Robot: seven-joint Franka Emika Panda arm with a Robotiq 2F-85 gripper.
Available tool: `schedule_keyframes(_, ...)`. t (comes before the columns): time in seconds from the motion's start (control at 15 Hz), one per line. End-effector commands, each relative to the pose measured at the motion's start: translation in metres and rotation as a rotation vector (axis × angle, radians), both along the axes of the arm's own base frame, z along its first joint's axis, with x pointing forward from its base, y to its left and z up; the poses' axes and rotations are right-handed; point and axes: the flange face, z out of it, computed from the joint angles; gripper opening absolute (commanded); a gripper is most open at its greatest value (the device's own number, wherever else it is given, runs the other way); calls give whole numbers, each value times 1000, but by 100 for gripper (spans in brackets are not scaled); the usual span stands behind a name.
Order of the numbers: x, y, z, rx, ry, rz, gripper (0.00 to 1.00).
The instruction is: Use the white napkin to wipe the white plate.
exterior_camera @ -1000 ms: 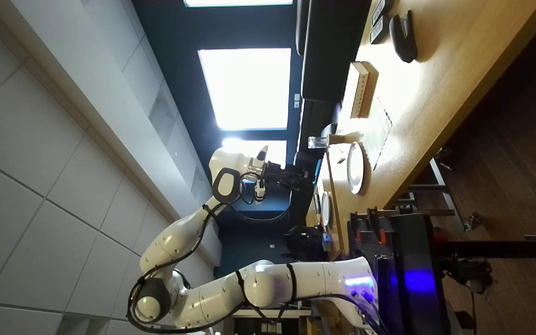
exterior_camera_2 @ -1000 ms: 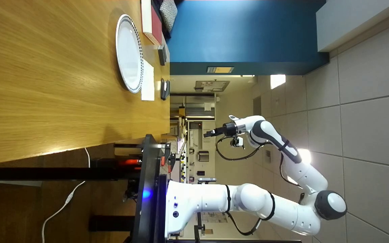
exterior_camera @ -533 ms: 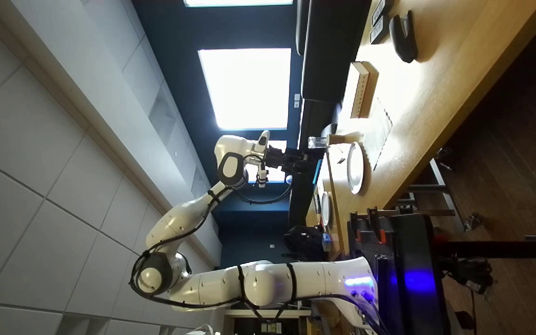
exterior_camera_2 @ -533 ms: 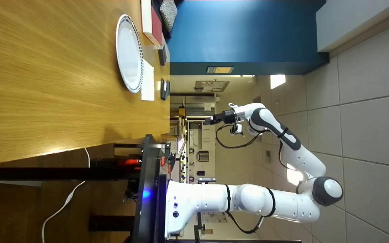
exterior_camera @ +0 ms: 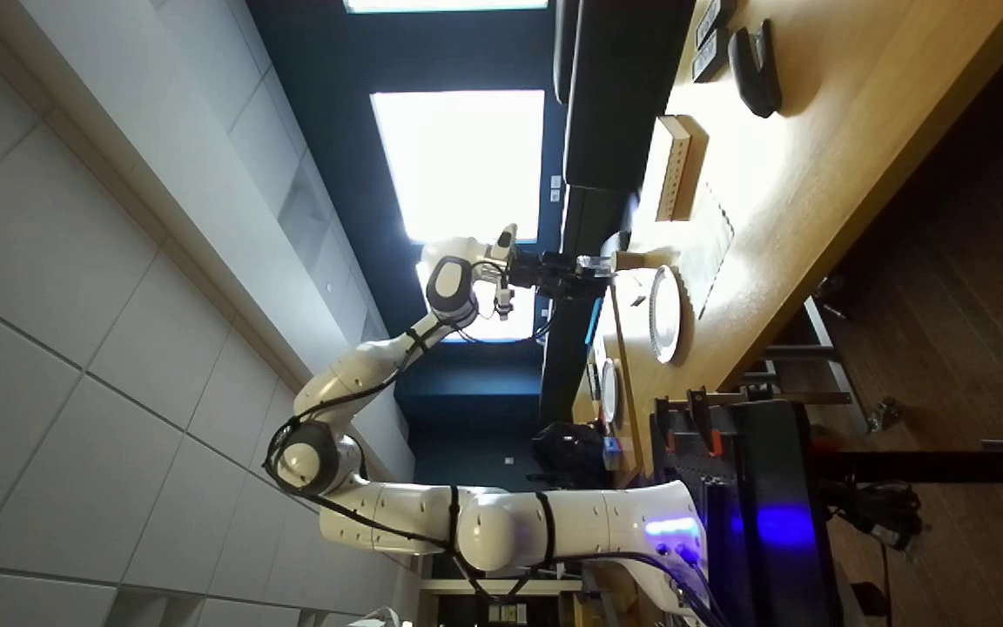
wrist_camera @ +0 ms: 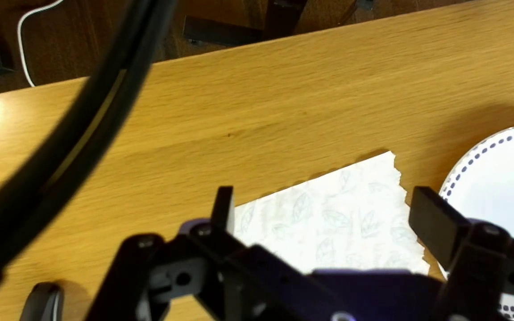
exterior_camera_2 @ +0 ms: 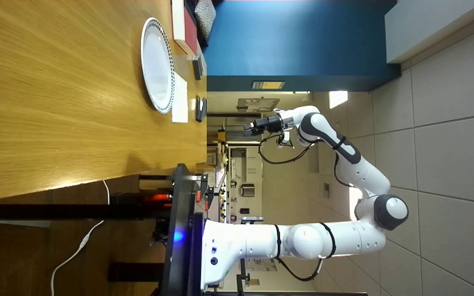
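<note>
– What are you seeing over there?

– The wooden table (exterior_camera_2: 84,102) is stretching out wide and flat, and the white robot arm (exterior_camera_2: 307,241) is standing on a black mount (exterior_camera_2: 183,197) by the table's edge

– And how is the gripper (wrist_camera: 324,198) looking?

– It is hanging well above the table, its fingers pointing down and standing wide apart

– Where is the white plate (exterior_camera_2: 157,65) sitting?

– It is lying on the table, showing a ring of dark dots around its rim

– And the white napkin (wrist_camera: 328,218)?

– It is lying flat just beside the plate, its ragged edge facing that way; from above, it is showing between the spread fingers

– What else are you spotting?

– A black stapler (exterior_camera_2: 201,109) is lying on the napkin's other side, away from the plate
</note>
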Motion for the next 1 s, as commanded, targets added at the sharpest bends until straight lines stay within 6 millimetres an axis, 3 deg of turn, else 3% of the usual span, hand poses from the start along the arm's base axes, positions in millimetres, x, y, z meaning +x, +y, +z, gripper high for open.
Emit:
schedule_keyframes(0.0,29,21,4,0,0,-6,100)
schedule_keyframes(0.6,66,45,-29,61,-59,-1,100)
schedule_keyframes(0.93,70,58,-65,75,-102,6,100)
